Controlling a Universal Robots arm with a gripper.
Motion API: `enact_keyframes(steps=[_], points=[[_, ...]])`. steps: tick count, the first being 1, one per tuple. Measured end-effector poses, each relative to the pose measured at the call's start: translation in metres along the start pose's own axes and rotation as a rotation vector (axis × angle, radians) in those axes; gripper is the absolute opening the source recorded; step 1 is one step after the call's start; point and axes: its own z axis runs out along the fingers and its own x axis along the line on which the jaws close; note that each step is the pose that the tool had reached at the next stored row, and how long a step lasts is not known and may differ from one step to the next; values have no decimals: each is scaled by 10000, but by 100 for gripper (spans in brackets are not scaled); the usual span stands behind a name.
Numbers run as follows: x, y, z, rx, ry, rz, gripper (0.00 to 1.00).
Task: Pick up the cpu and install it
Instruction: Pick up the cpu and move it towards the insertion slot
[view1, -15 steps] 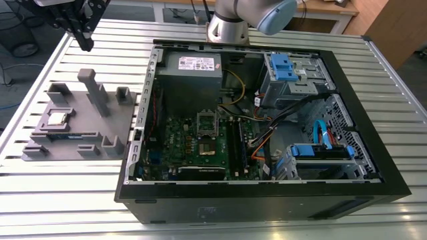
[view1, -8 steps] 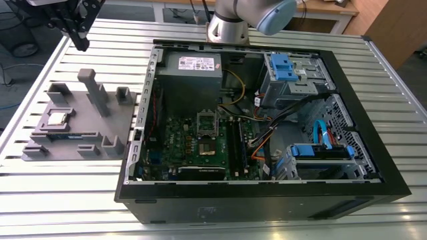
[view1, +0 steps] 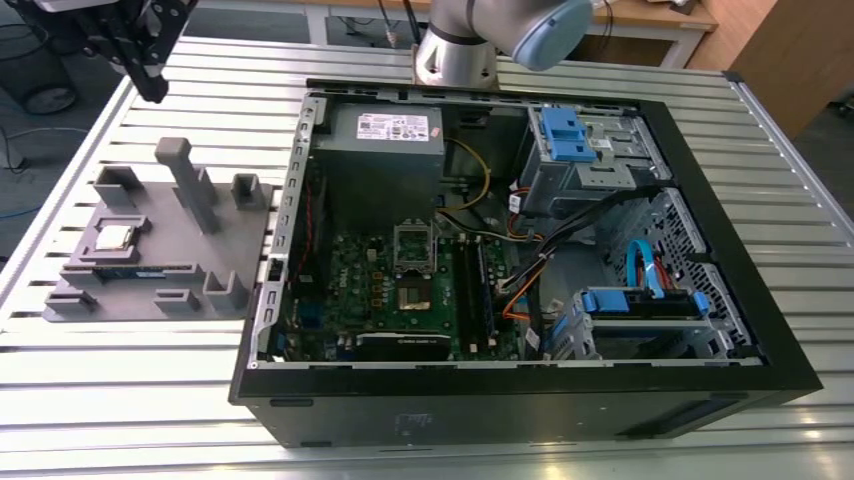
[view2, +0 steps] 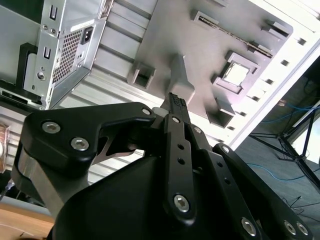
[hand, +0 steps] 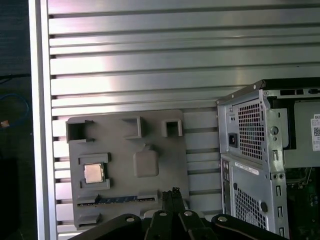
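CPU (view1: 115, 237) is seated flat in a square recess of the grey fixture tray (view1: 244, 252), metal top upward, on the tray's side toward the exterior view's left. It is also seen in both wrist views (view2: 236, 74) (hand: 93, 173). A dark memory stick (view1: 127, 270) is laid in a slot of the same tray, just near of the CPU and apart from it.

The tray is set on the slatted aluminium table (view1: 134, 400), just beside the open computer case (view1: 534, 405), which occupies the middle and the exterior view's right. Inside the case a green motherboard (view1: 387, 290) is exposed, with the silver socket frame (view1: 414, 243) at its centre and a power supply (view1: 387, 130) at the far end.

The gripper (view1: 154, 88) is held in the air at the far side toward the exterior view's left, beyond the tray and well apart from the CPU. Its fingers (view2: 176, 102) are drawn together at the tips, and nothing is gripped between them; the same is noted in the first wrist view (hand: 174, 193).

The robot arm's base (view1: 461, 55) is mounted at the far edge, behind the case.
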Motion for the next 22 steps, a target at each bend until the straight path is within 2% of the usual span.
enact_keyframes(steps=[9,22], points=[[123,-11,32,-1,-1,0,11],[254,-23,85,0,-1,0,11]])
